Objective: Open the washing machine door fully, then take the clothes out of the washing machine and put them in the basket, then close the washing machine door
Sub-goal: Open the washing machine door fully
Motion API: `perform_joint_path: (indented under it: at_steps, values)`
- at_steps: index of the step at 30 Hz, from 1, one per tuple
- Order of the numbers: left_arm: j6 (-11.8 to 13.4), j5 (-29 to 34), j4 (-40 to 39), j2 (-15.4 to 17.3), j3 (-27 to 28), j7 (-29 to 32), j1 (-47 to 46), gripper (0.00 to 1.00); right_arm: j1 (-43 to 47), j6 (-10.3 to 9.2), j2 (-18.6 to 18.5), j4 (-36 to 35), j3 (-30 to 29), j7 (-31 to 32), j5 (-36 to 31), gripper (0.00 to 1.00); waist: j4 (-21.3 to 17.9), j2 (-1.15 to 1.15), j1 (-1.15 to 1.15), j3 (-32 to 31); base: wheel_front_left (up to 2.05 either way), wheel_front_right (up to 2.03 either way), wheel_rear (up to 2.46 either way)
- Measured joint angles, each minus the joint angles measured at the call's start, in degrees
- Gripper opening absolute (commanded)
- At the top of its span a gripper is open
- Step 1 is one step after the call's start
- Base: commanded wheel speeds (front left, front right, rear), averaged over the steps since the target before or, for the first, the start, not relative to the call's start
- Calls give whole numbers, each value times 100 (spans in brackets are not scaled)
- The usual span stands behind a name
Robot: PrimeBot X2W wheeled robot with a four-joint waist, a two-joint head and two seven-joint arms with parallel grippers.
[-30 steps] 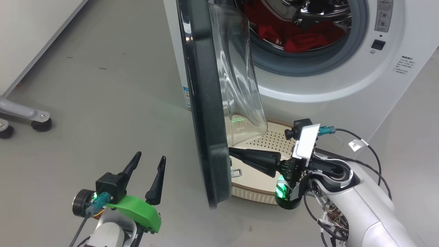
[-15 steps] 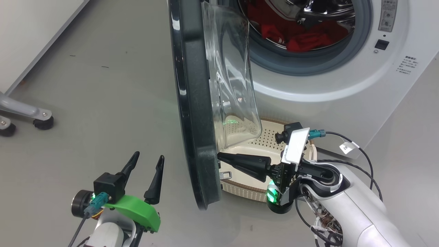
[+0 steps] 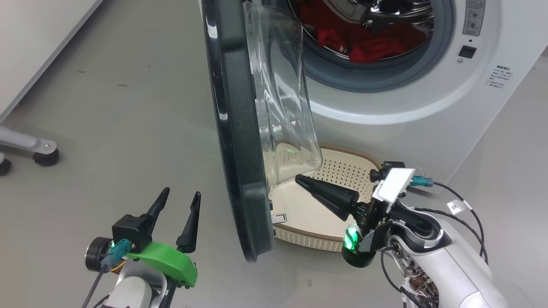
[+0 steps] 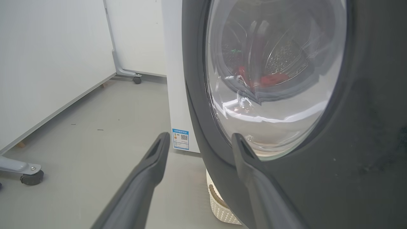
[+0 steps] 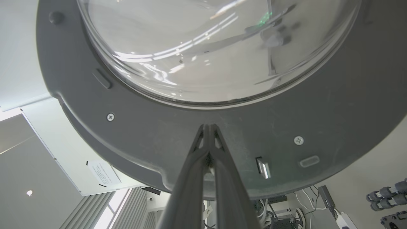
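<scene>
Two grippers on show, one open and the other shut. Low at the left of the head view, the left gripper (image 3: 181,192) has its fingers spread as wide as they go, with nothing between them. It hangs on the outer side of the door (image 3: 233,141). From the left wrist, one finger overlaps the black ring, and whether it is touching or clear I cannot tell.

Over on the inner side, the right gripper (image 3: 299,179) has its fingers pressed flat together, gripping nothing. Its tip points at the door's inner face, just under the glass bowl (image 3: 282,107). From the right wrist, that closed tip lies against the grey ring below the glass. Contact there I cannot call either.

The door stands swung out, edge-on to the head camera and roughly square to the front of the machine (image 3: 385,111), so the mouth is uncovered. Red clothes (image 3: 368,45) are heaped inside the steel drum (image 3: 385,10). The basket (image 3: 342,171) sits on the grey floor (image 3: 128,128), tight against the machine below the opening. Its left end is hidden behind the door's lower edge, and the right gripper hangs over it. A caster (image 3: 45,156) sits far left. A blue sticker (image 4: 180,139) shows low on the machine's side.
</scene>
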Motion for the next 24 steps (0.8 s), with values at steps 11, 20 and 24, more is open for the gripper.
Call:
perform_joint_path:
  at_steps: [11,20,24]
  values:
    - [58,-2,-10,-7,116,0,107,100,766,0,9,-153,-814,-929,-266,100,-187,0,0,-26,0,0,0]
    - [58,-1,16,-8,126,1,121,100,1310,0,-193,-699,-1600,-2512,-1770,100,-302,0,0,-87,0,0,0]
    - [58,-1,15,-8,134,0,121,100,1320,0,-526,-1084,-1581,-3344,-3087,100,-326,0,0,-81,0,0,0]
